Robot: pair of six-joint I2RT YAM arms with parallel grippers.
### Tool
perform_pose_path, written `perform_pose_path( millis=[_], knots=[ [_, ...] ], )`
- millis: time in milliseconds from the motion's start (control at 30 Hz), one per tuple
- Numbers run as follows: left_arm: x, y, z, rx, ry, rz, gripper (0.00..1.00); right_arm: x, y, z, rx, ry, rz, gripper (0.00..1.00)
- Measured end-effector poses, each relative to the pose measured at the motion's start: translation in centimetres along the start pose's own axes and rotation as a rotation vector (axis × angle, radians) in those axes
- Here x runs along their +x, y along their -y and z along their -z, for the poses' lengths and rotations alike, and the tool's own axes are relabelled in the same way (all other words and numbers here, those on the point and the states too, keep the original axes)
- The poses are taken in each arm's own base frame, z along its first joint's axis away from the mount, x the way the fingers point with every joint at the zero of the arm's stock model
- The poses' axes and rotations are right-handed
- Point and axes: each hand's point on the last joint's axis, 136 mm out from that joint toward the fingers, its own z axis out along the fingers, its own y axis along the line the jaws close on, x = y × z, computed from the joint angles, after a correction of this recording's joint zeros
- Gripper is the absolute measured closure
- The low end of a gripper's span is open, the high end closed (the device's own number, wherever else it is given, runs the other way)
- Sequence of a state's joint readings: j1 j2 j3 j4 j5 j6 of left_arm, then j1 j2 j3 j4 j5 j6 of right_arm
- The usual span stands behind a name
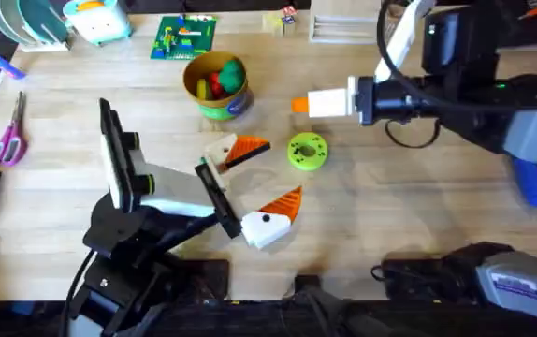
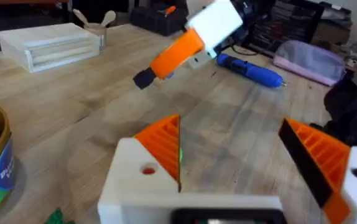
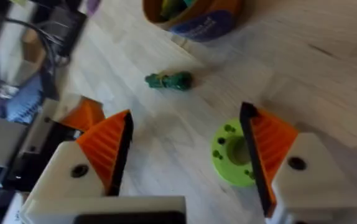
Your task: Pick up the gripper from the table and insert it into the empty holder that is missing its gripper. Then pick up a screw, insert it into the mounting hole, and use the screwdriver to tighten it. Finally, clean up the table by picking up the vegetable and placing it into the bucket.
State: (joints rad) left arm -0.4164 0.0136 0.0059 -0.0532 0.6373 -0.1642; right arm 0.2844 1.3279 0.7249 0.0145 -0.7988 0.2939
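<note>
No text, brand or number can be read in these pictures: the blue label on the band of the bucket (image 1: 224,105) and the white label on the grey box (image 1: 515,285) at the table edge are too blurred to read.

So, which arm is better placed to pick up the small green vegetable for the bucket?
Probably the right. Its open pincer faces the vegetable, which lies just ahead, near the bucket. The left pincer, also open, sits farther from the bucket.
</note>
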Motion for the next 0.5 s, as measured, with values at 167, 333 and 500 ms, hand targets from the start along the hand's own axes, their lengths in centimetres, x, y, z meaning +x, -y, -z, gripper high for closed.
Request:
perform_pose_path(
  millis=[167,333,500],
  knots=[
    [0.0,0.0,0.0,0.0,0.0,0.0,0.008,2.6,1.2,1.1,0.175,-0.09,0.23,0.009],
    [0.0,0.0,0.0,0.001,0.0,0.0,0.007,6.7,1.1,-0.4,0.28,-0.291,0.553,0.033],
    [0.0,0.0,0.0,0.003,-0.001,0.0,0.008,6.8,0.5,-2.0,0.283,-0.303,0.678,0.203]
  ],
)
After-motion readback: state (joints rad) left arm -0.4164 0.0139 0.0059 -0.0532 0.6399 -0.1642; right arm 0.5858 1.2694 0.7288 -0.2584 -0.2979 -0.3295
